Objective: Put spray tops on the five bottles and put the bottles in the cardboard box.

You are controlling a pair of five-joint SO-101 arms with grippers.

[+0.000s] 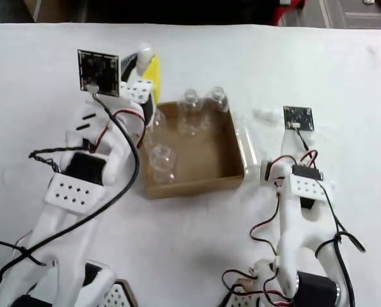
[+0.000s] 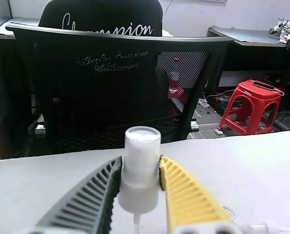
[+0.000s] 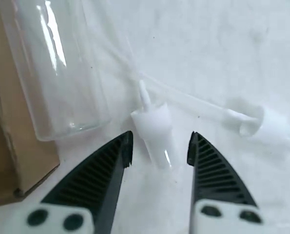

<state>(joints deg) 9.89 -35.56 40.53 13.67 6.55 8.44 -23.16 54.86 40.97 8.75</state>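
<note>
White table (image 1: 344, 64) under both arms; a black mesh chair (image 2: 106, 83) and a red stool (image 2: 254, 105) stand in the room beyond.

**Centre.** The cardboard box (image 1: 196, 185) holds four upright clear bottles that I can make out: two at the far wall (image 1: 190, 110) (image 1: 216, 101), one at the far left corner and one near the front (image 1: 161, 161). Their necks look open to me. A fifth bottle, the lying bottle (image 3: 57, 73), rests on its side on the table, just beside the box's outer wall.

**Left arm.** My left gripper (image 2: 140, 165) is raised beyond the box's far left corner. Its grey and yellow fingers are clamped on the held spray top (image 2: 141, 151), which stands upright with its dip tube hanging below.

**Right arm.** My right gripper (image 3: 159, 141) hangs low over the table with its black fingers spread. The loose spray top (image 3: 154, 129) lies between them and touches neither. Another spray top (image 3: 261, 124) lies near, with a thin tube running from it.

**Handling (judgement).** I take the tops to be light, rigid plastic, smooth and tapered, so they are likely to squirt out of a pinch. I would grip across the wide collar, never the thin flexible tube. The bottles look empty, thin-walled and slick, and they should tip or roll easily. I would take them at mid-body with modest force, and brace one before pressing a top on.
</note>
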